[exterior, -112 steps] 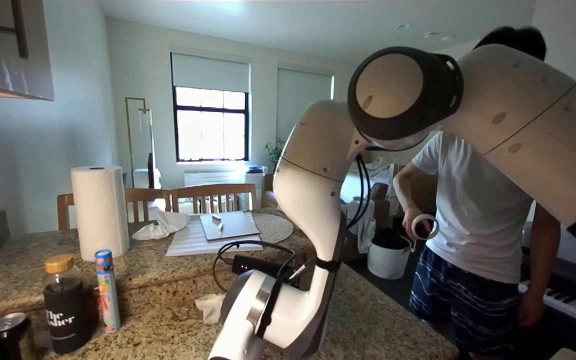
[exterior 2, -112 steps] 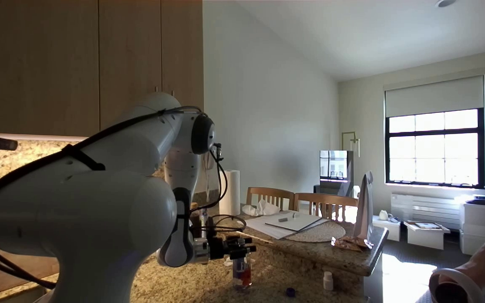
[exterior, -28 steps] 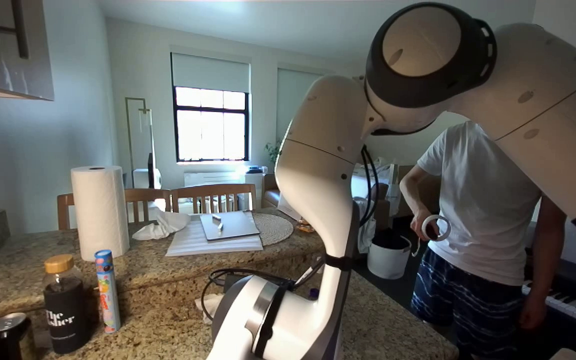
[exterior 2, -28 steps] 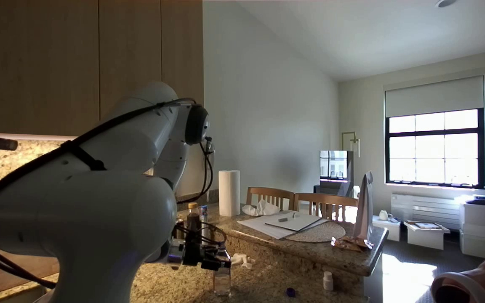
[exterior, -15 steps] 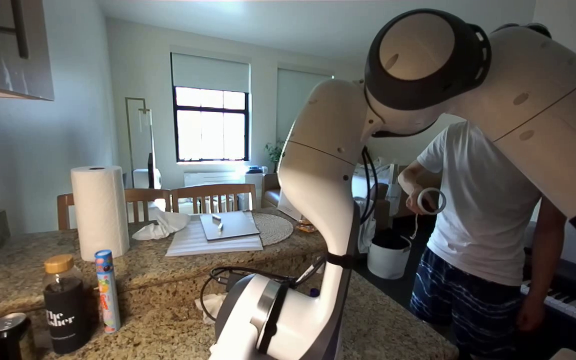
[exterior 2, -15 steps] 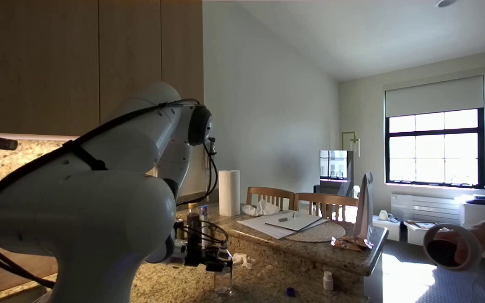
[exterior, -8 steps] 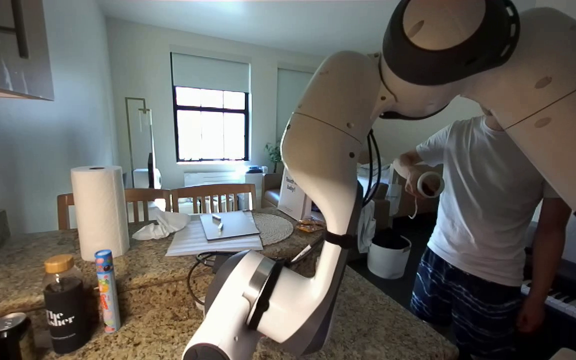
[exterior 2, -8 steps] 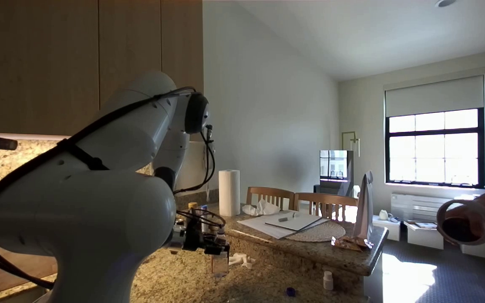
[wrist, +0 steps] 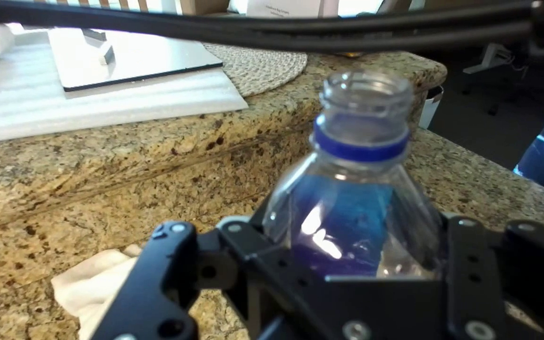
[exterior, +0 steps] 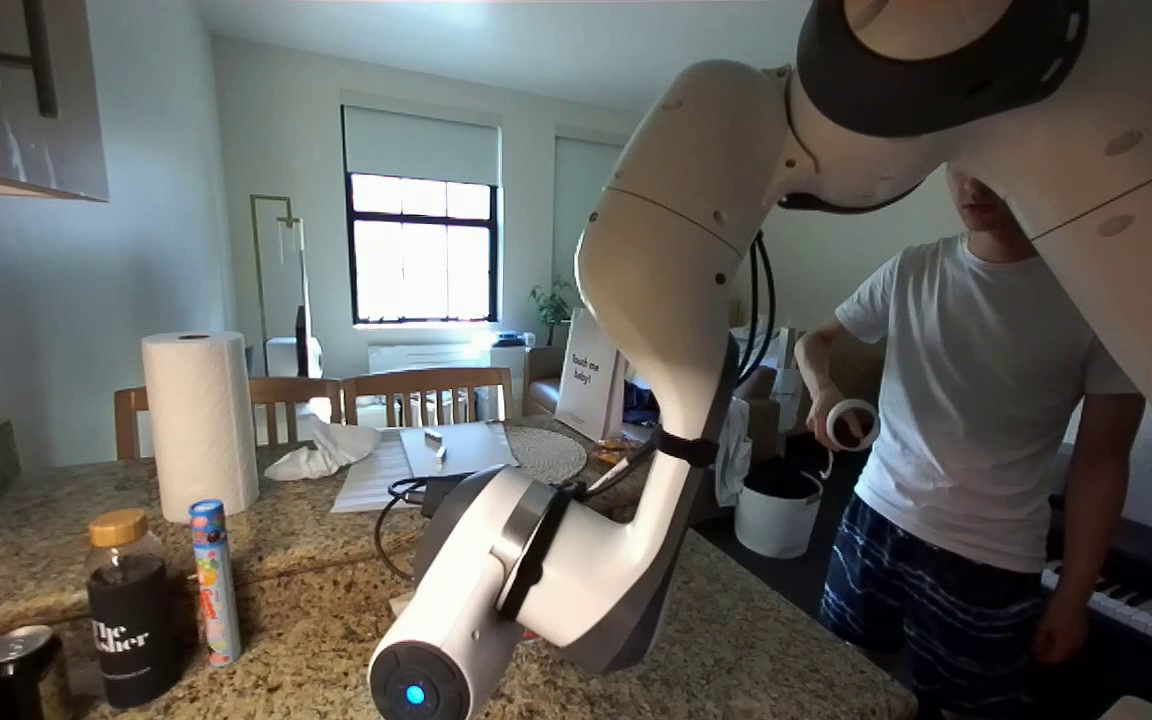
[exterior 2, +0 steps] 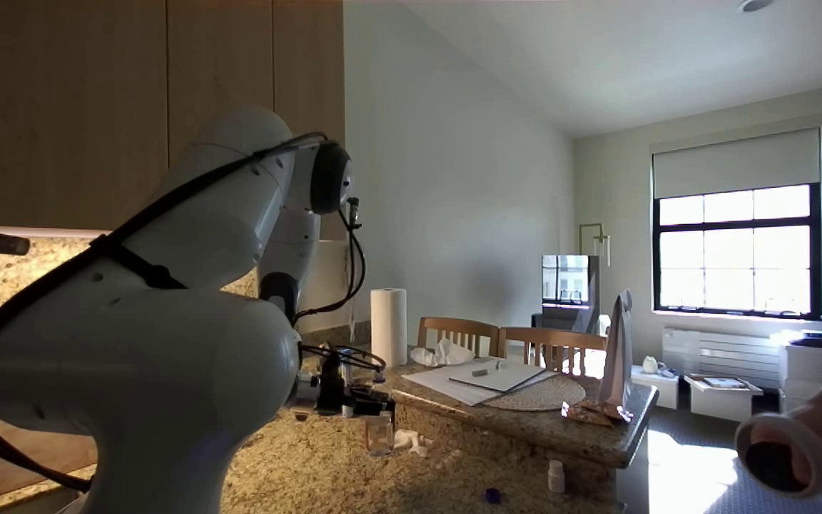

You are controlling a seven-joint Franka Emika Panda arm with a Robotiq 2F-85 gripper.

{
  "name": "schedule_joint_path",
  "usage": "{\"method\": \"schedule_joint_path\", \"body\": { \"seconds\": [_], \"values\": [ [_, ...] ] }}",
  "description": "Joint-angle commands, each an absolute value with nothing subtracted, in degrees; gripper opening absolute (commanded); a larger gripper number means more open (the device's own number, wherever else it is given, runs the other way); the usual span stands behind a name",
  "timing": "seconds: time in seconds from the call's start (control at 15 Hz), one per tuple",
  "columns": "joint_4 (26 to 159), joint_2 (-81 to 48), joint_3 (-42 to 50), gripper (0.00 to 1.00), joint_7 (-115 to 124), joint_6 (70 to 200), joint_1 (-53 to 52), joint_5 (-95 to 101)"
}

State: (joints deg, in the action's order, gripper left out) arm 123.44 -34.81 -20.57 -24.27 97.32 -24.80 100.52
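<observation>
daylight from a black-framed window point(exterior: 424, 245) fills a pale-walled room, and a speckled granite worktop point(exterior: 766, 640) runs in front of it on two levels, a lower one and a raised ledge point(exterior: 296, 525). the white robot arm point(exterior 2: 140, 378) reaches over the lower level. a person point(exterior: 966, 400) in a white t-shirt stands beyond the worktop's side edge, partly hidden by the arm in an exterior view, and wooden chairs point(exterior: 426, 378) stand along the ledge's far edge. a paper bag point(exterior: 586, 378) lettered "touch me baby!" stands near the ledge's rounded corner; towards the opposite end, by the wall point(exterior: 151, 230), is a paper towel roll point(exterior: 201, 430). between them lie a white foam sheet point(exterior: 364, 492) bearing a flat silver slab point(exterior: 466, 450), and a round woven mat point(exterior: 548, 455). on the lower level, at the foot of the ledge towards the wall, stand a dark bottle point(exterior: 131, 620) with a light brown cap, a bright patterned tube point(exterior: 216, 590) and a black can point(exterior: 24, 680).

the tool point(wrist: 353, 233) has its fingers only partly apart, clamped on two sides of a clear plastic bottle point(wrist: 347, 203), around its upper body. this bottle is upright over the lower level, near the ledge's front face, with a bare threaded mouth and a blue ring point(wrist: 361, 150) round its neck. a crumpled pale tissue point(wrist: 95, 283) lies near it, at the foot of the ledge. smaller still, a little white bottle point(exterior 2: 556, 477) and a blue cap point(exterior 2: 492, 495) sit towards the lower level's open end.
</observation>
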Motion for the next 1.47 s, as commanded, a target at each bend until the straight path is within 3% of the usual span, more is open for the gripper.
{"method": "schedule_joint_path", "body": {
  "seconds": [0.0,0.6,0.67,0.73,0.8,1.0,1.4],
  "values": [
    [123.66,-36.66,-18.87,0.32,-23.02,95.30,-25.15,101.30],
    [119.70,-46.77,-14.21,0.32,-15.95,89.70,-25.27,109.95],
    [119.31,-47.28,-14.27,0.42,-14.87,89.60,-25.02,110.27],
    [118.95,-47.72,-14.30,0.82,-13.99,89.53,-24.87,110.33],
    [118.56,-48.14,-14.34,0.83,-13.35,89.48,-24.76,110.10],
    [117.89,-48.84,-14.27,1.00,-12.08,88.74,-24.81,109.87],
    [119.13,-46.80,-14.42,1.00,-11.60,86.71,-26.45,114.71]
  ]
}}
